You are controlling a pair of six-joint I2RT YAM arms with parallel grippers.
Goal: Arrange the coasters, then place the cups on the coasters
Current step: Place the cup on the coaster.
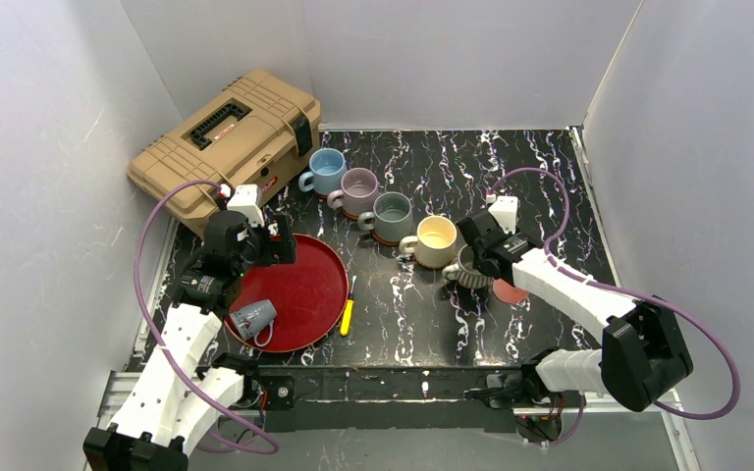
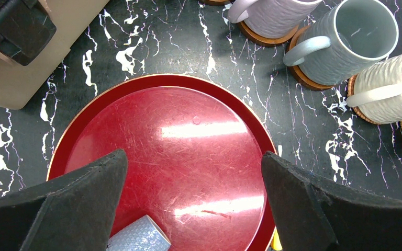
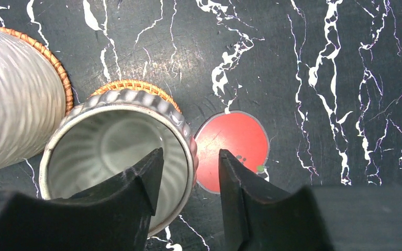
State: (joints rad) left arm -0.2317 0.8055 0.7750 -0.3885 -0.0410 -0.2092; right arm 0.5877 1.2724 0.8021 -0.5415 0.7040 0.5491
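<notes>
Cup placement: five mugs on the table, one on the tray.
My right gripper (image 3: pixel 190 157) straddles the rim of the ribbed grey-white mug (image 3: pixel 110 151), jaws parted and clear of its wall. That mug stands on a woven coaster (image 3: pixel 131 84), with the red coaster (image 3: pixel 233 149) just right of it. Four other mugs (image 1: pixel 392 214) run in a diagonal row to the far left. My left gripper (image 2: pixel 193 159) hangs wide open over the red tray (image 2: pixel 157 78), where the small pale grey mug (image 1: pixel 252 317) lies on its side, near left.
</notes>
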